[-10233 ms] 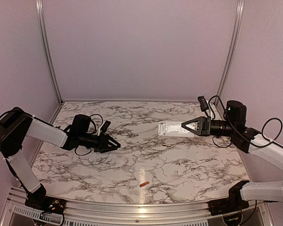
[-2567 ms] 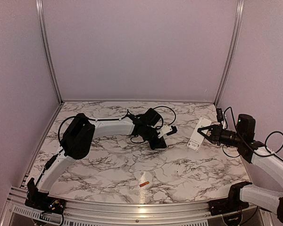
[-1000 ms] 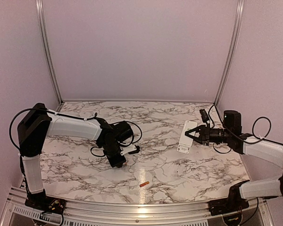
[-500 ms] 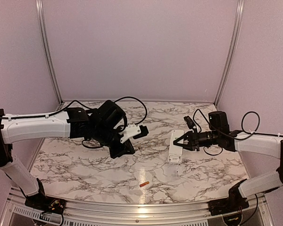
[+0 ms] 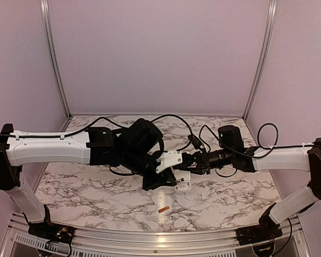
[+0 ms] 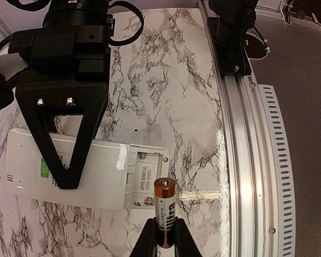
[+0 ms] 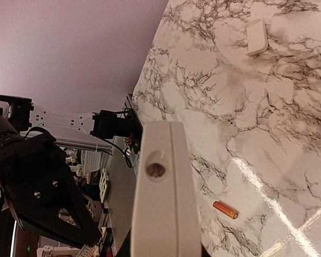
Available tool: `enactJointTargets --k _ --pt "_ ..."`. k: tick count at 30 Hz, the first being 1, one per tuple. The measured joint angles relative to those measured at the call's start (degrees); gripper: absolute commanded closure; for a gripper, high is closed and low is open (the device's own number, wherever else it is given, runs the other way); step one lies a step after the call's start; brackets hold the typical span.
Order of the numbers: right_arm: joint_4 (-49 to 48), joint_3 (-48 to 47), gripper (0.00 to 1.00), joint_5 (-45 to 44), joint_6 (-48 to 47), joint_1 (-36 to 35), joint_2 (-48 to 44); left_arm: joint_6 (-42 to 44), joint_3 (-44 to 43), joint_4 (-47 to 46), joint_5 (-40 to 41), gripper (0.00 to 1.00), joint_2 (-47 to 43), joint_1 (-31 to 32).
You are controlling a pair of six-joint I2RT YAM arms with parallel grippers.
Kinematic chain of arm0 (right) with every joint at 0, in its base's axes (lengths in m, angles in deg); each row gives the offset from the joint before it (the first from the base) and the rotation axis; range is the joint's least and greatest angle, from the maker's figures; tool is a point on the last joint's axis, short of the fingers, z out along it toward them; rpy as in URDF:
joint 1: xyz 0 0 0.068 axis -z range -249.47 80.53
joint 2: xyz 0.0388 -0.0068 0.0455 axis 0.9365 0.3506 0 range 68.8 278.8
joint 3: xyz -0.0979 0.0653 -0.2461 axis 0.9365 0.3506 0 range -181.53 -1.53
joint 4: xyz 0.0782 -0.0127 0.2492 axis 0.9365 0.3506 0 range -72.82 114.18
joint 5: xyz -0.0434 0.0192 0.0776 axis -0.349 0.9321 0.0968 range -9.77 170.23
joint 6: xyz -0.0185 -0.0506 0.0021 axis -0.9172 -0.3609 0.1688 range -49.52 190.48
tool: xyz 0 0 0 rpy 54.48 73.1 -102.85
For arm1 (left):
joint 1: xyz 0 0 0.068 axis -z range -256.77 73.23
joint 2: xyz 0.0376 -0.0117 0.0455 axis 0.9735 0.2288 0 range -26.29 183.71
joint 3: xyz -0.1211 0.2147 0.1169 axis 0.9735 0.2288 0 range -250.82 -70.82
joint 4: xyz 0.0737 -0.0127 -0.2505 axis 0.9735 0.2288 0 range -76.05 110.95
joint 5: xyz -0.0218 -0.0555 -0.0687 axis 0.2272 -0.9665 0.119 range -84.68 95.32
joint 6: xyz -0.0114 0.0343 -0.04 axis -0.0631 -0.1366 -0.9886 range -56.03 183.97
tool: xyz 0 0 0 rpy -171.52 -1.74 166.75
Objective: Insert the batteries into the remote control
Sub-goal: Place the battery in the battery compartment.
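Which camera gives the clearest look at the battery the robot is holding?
The left wrist view: the battery sits sharp between the left gripper's jaws, by the remote's open compartment. From the top, it looks small. The right wrist view misses it, showing only the other battery lying on the table.

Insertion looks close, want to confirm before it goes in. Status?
Left claw shut on battery, tip by the open bay. Right claw shut on remote. Second battery on table. Nothing blocking bay.
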Motion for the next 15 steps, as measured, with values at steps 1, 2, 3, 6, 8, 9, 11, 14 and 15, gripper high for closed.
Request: enactJointTargets --k 1,2,3,6,8,9,11,14,15 --pt "-0.33 -0.07 1.0 0.02 0.37 -0.24 0.15 -0.02 -0.13 -0.07 -0.28 0.97 0.31 0.13" --pt "-0.96 -0.09 1.0 0.07 0.83 -0.52 0.26 -0.04 -0.33 -0.2 -0.48 0.97 0.68 0.22" --pt "-1.33 -0.17 1.0 0.11 1.11 -0.7 0.35 -0.04 -0.5 -0.31 -0.68 0.97 0.98 0.31" --pt "-2.91 -0.5 1.0 0.15 2.29 -1.09 0.52 -0.13 -0.59 -0.81 -0.9 0.97 2.01 0.42" --pt "-3.89 -0.5 1.0 0.2 2.86 -1.2 0.52 -0.26 -0.59 -1.18 -0.9 0.97 2.71 0.42" --pt "-4.22 -0.5 1.0 0.22 2.99 -1.22 0.57 -0.28 -0.59 -1.44 -0.92 0.97 2.99 0.44" --pt "-4.9 -0.5 1.0 0.28 3.34 -1.29 0.7 -0.31 -0.59 -2.14 -0.87 0.97 3.58 0.44" --pt "-5.55 -0.5 1.0 0.39 3.96 -1.31 0.92 -0.37 -0.61 -3.08 -0.79 0.97 4.42 0.44" --pt "-5.66 -0.5 1.0 0.42 4.0 -1.33 0.92 -0.39 -0.63 -3.34 -0.79 0.96 4.68 0.44"
